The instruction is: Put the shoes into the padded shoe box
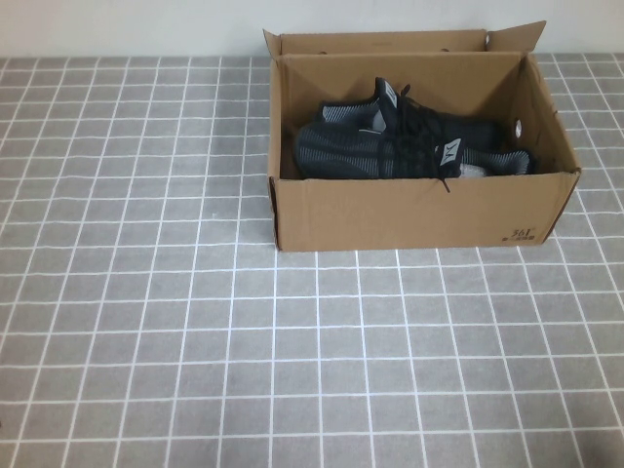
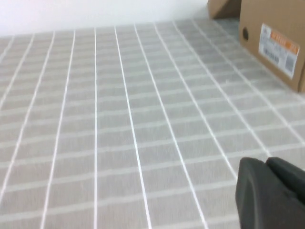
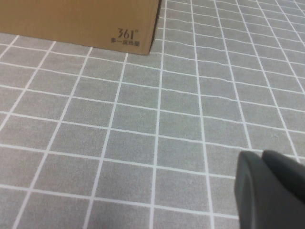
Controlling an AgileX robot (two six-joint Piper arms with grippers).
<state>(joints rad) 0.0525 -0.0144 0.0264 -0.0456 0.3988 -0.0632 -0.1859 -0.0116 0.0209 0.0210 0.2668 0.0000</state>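
The brown cardboard shoe box (image 1: 409,210) stands open at the back of the table, a small black logo at its front right corner. Both black knit sneakers (image 1: 409,141) lie inside it, side by side. Neither arm shows in the high view. My left gripper (image 2: 268,164) is shut and empty, low over the tiled cloth well left of the box, whose labelled end (image 2: 279,45) shows in its view. My right gripper (image 3: 262,157) is shut and empty over the cloth in front of the box, whose logo corner (image 3: 127,34) shows in its view.
A grey cloth with a white grid (image 1: 195,322) covers the table. A white wall runs behind the box. The box's rear flaps (image 1: 390,41) stand up.
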